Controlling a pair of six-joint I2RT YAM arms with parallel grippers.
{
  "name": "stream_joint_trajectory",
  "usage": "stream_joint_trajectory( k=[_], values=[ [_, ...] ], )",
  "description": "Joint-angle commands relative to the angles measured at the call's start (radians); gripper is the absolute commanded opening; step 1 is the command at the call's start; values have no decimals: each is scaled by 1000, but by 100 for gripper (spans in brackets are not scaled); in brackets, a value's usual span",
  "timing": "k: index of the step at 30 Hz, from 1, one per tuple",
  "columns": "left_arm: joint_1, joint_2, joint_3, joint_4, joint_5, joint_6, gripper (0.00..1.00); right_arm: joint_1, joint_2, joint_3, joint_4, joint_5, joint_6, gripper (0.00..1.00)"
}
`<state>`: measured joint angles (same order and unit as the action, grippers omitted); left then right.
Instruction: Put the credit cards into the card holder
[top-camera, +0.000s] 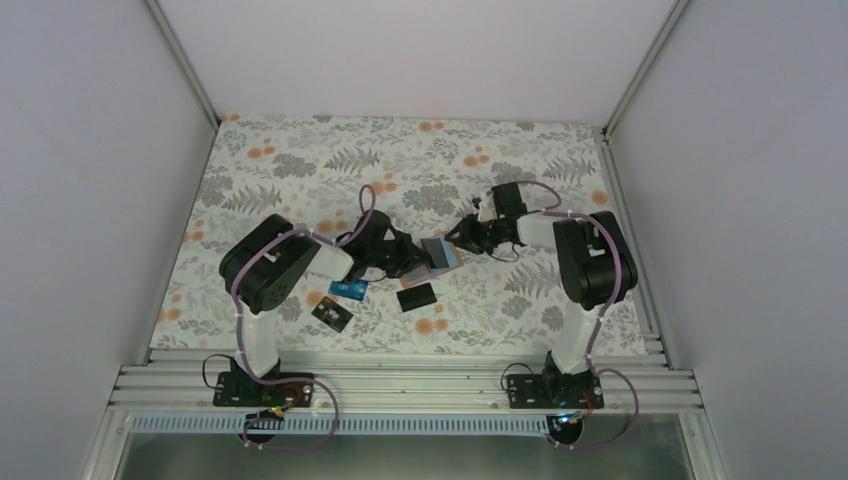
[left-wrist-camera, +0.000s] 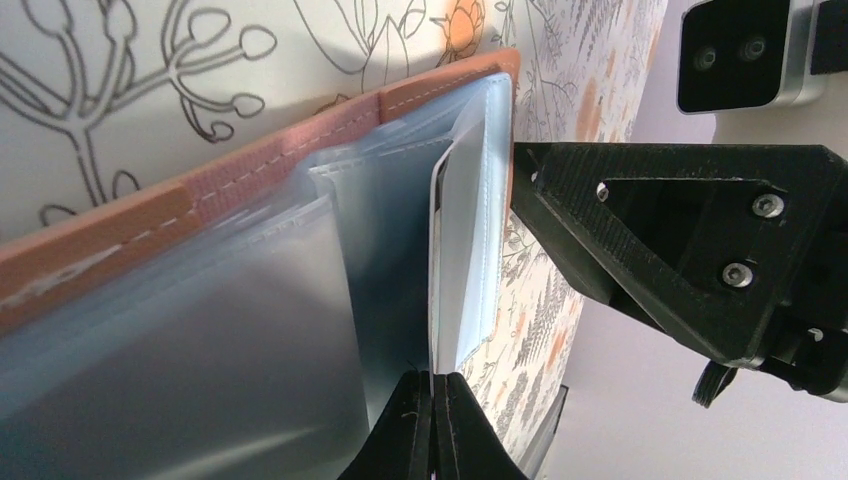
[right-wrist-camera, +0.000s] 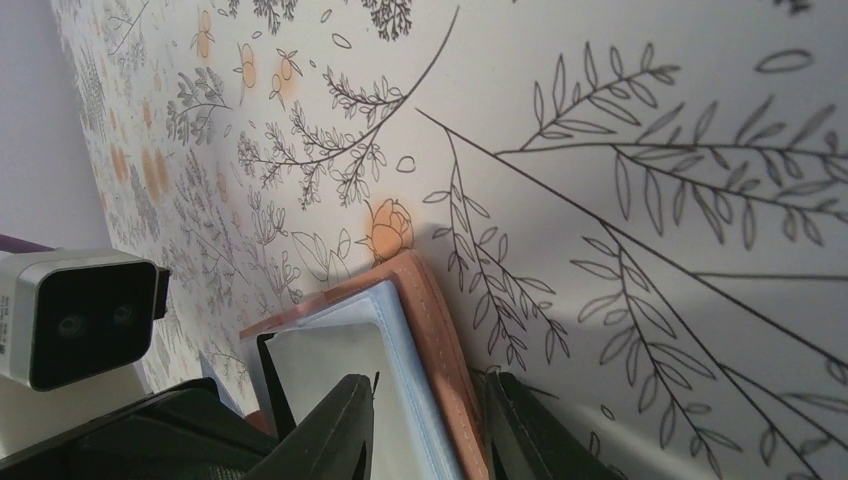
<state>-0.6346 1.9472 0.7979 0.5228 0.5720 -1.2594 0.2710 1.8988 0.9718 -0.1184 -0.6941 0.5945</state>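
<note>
The tan leather card holder (top-camera: 440, 255) is lying open on the floral table mat between both arms. My left gripper (left-wrist-camera: 433, 390) is shut on the edge of a thin pale card (left-wrist-camera: 437, 270), which stands in one of the holder's clear sleeves (left-wrist-camera: 250, 160). My right gripper (right-wrist-camera: 430, 385) straddles the holder's stitched leather cover (right-wrist-camera: 440, 330) and sleeves, one finger on each side, closing on it. Three more credit cards lie flat near the left arm: a blue one (top-camera: 347, 290), a black one (top-camera: 417, 296) and a black one with pale marks (top-camera: 331, 315).
Both grippers (top-camera: 415, 262) (top-camera: 466, 238) meet close together at mid-table, and the right gripper's black body (left-wrist-camera: 680, 250) fills the right of the left wrist view. White walls enclose the table (top-camera: 300, 160) on three sides. A metal rail (top-camera: 400, 385) runs along the near edge.
</note>
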Motion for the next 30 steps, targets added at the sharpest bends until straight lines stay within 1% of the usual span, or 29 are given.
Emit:
stream_joint_trajectory(
  k=[1,8,15,23,30],
  values=[
    [-23,30,-14,27,-42,-60,2,16,-34,-46,-17,26,46,31],
    [-53,54,17,6,-32,-78,2,23,-49,-62,1,43,84,30],
    [-88,58,54,-57,-48,-93,3,23,-59,-58,0,60,98,30],
    [-112,70,114,-166,-56,-93,17,22,-65,-60,-2,70,103,29],
    [-114,50,146,-259,-71,-42,30,22,-61,-50,-11,73,89,29]
  ],
)
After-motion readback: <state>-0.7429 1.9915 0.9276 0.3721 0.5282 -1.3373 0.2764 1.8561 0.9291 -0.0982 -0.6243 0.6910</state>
